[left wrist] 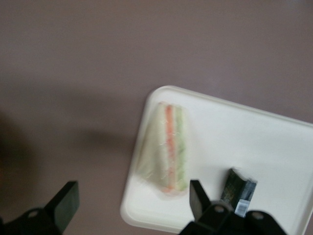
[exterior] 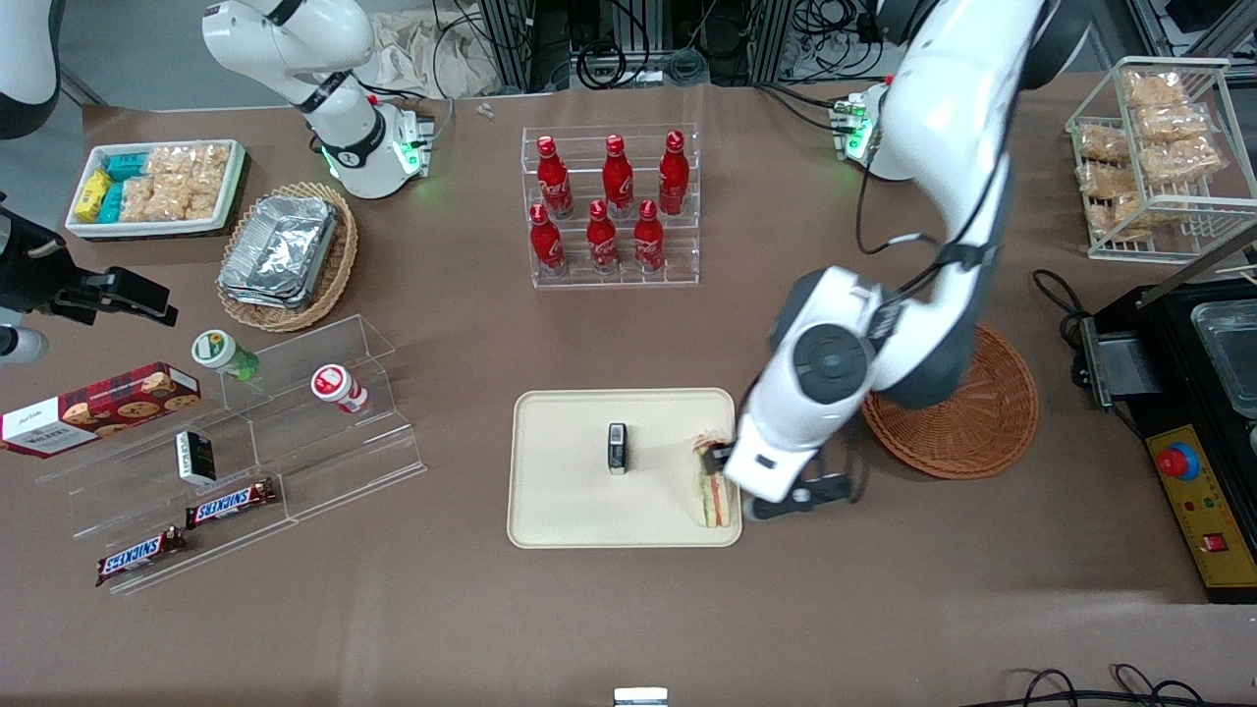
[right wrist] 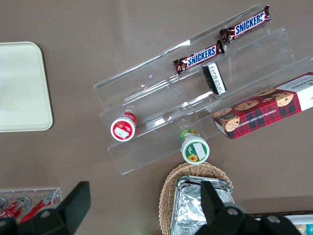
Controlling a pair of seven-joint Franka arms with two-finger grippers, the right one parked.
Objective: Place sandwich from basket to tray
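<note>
On the tray (exterior: 570, 491), at its three-o'clock edge, the sandwich (exterior: 716, 491) lay flat. Just above it the tool (left wrist: 132, 205) hung wide open, holding nothing. Placement looked done; withdrawing upward seemed next. At two o'clock sat the basket (exterior: 982, 422), seemingly emptied.

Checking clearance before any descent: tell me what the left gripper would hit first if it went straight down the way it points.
Most likely the sandwich, lying on the tray at its edge. The open left gripper hangs above it, pointing down. Depth is unclear, so one finger might meet the tray rim or the table first.
</note>
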